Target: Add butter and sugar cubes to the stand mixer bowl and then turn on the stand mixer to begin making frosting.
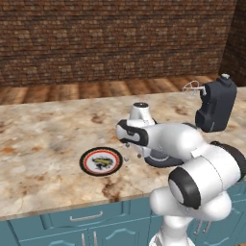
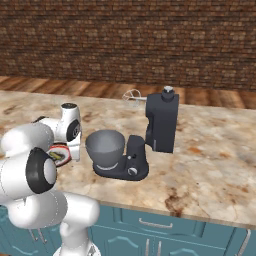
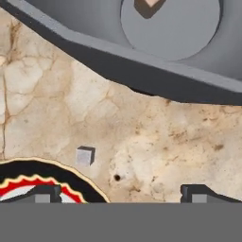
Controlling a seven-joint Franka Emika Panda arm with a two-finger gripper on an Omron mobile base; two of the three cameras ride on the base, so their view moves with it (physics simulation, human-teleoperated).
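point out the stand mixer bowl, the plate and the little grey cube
stand mixer bowl (image 2: 105, 148), right base view, on its grey outer wall
plate (image 1: 85, 162), left base view, on its black rim
small grey cube (image 3: 85, 155), hand view, on its front face

Kitchen: stone counter (image 1: 43, 139), teal cabinets (image 1: 72, 223).

The white arm rises from the base, bends at a bulky dark-ringed elbow and reaches forward, forearm running roughly level; the wrist turns down and the hand points straight downward, with the gripper (image 1: 129, 153) hanging low between the hand and the surface below. In the hand view the gripper (image 3: 123, 194) looks straight down, two dark fingertips (image 3: 45, 193) showing at the bottom, set wide apart, jaws spread and nothing between them. From the right base view the wrist sits left of centre, its dark-capped joint on top
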